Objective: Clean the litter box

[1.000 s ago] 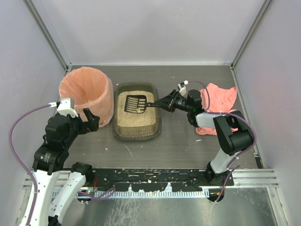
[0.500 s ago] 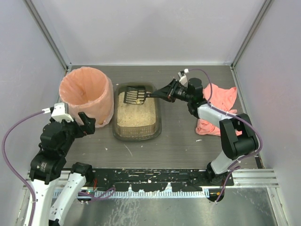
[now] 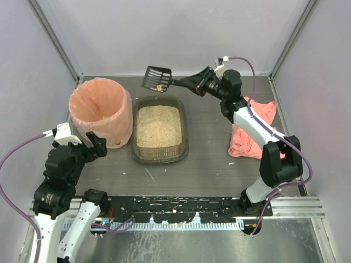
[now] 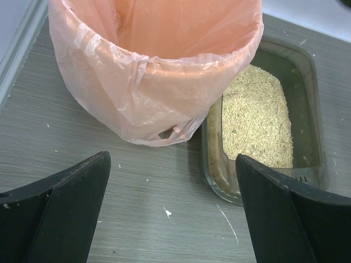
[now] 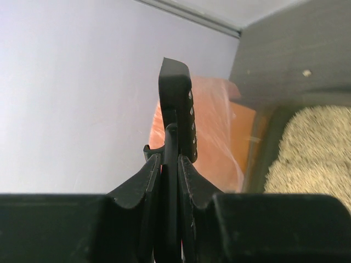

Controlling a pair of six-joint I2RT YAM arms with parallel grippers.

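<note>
Litter box (image 3: 185, 131): stiff tray, loose litter (image 3: 158, 126), probably heavy, so I'd grip the flared rim. My right gripper (image 5: 170, 163) is clamped on the scoop (image 3: 156, 78); left gripper (image 3: 97, 143) gapes, empty.

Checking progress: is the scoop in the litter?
No, the scoop is held up by the right gripper, clear of the litter box.

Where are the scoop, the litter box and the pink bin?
scoop (image 3: 157, 78): top view, its slotted blade.
litter box (image 3: 159, 156): top view, its near wall.
pink bin (image 3: 122, 123): top view, its outer side.
</note>
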